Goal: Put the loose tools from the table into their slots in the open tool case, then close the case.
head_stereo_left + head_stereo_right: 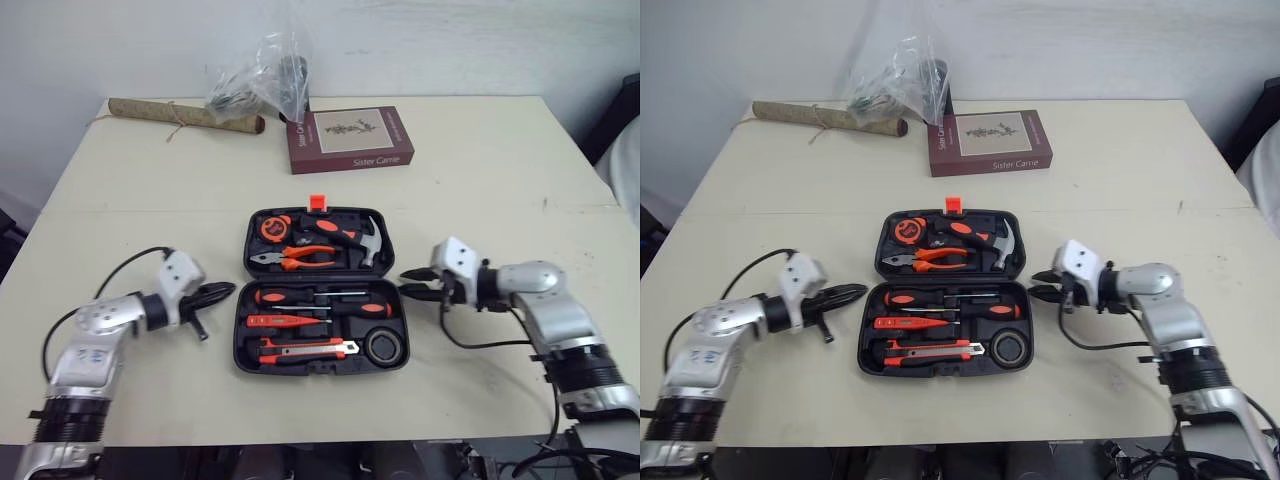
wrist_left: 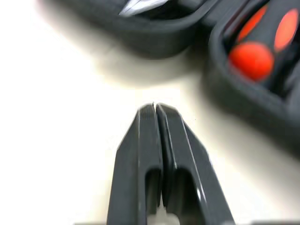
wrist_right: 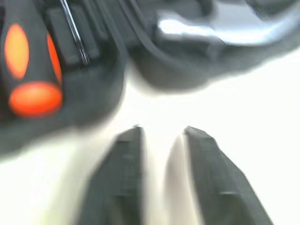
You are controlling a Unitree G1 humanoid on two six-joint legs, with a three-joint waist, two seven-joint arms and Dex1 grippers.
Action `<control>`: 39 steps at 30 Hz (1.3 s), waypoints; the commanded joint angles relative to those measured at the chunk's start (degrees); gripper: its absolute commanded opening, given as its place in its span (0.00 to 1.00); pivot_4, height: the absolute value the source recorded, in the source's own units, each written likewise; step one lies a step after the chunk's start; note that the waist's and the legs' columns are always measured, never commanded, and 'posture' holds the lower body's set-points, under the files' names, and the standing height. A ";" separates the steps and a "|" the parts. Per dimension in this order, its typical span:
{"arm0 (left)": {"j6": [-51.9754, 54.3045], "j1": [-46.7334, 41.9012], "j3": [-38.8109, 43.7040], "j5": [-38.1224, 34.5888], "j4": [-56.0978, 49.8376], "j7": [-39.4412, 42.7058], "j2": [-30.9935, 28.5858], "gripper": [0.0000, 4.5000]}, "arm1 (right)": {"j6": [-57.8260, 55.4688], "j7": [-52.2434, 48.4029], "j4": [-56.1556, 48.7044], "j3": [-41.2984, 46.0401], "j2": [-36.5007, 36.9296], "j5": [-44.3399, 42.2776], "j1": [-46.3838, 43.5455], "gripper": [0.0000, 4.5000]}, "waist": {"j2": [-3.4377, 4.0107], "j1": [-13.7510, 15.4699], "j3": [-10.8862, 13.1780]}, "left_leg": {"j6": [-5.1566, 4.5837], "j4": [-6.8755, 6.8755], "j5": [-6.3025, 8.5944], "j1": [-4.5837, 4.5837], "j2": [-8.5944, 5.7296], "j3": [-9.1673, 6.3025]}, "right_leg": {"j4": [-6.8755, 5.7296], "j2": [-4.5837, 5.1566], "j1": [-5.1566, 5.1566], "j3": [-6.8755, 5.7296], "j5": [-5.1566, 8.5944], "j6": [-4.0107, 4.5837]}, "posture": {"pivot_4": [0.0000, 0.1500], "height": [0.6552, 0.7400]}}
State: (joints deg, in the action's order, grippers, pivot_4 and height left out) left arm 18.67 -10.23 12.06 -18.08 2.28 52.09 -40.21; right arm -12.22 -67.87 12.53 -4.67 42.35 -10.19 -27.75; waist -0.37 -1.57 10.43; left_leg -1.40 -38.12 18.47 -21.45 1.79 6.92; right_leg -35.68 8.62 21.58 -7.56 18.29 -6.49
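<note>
cream counter point(image 1: 500, 160) against a white wall carries a black plastic tool case point(image 1: 300, 369), lying open at its middle between the two arms. its far half holds a silver-headed hammer point(image 1: 368, 240), orange-handled pliers point(image 1: 295, 260) and an orange tape measure point(image 1: 272, 228). its near half holds orange-and-black screwdrivers point(image 1: 300, 297), an orange utility knife point(image 1: 305, 348) and a black tape roll point(image 1: 383, 346).

the left gripper point(image 1: 228, 290) lies low over the counter just beside the case's left edge, its fingers pressed together. the right gripper point(image 1: 405, 283) points at the case's right edge, close to it, its fingers slightly spread with nothing between them.

at the counter's far side lie a dark red book point(image 1: 350, 138), a rolled brown paper tube point(image 1: 185, 115) and a crumpled clear plastic bag point(image 1: 260, 80).
</note>
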 commanded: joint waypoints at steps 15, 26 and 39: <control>46.40 -22.12 -2.78 -12.42 -7.17 -20.48 0.14 0.98 | -70.88 23.51 -6.51 5.95 -6.76 -12.10 -21.66 1.00 | 0.06 0.09 0.09 | 0.08 0.02 -0.02 -0.27 -0.15 -0.10 | 0.02 -0.18 0.17 0.13 -0.01 0.00 | 1.00 1.00; 49.65 -26.31 -6.08 -9.56 -2.50 -23.15 1.61 0.98 | -71.70 34.85 -1.00 6.49 -13.64 -10.21 -24.81 1.00 | 0.01 -0.03 0.06 | 0.16 -0.04 -0.28 -0.95 -0.15 0.06 | -0.30 -0.38 1.04 0.17 -0.03 -0.04 | 1.00 1.00; 52.76 -28.08 -8.95 -8.37 -0.85 -23.40 2.93 0.43 | -76.04 40.28 3.74 7.12 -17.16 -10.38 -26.04 0.29 | -0.28 -0.06 -0.12 | 0.16 -0.05 -0.30 -0.86 -0.14 0.06 | -0.35 -0.39 0.96 0.19 -0.03 -0.04 | 1.00 1.00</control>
State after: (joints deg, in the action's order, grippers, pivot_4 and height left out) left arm 70.49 -38.25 3.67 -26.87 2.09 28.64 -36.70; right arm -87.08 -30.09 14.18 2.14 25.23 -21.91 -54.92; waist -0.65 -1.62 10.30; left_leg -1.24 -38.17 18.17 -22.22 1.66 6.98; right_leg -36.03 8.24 22.46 -7.36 18.26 -6.53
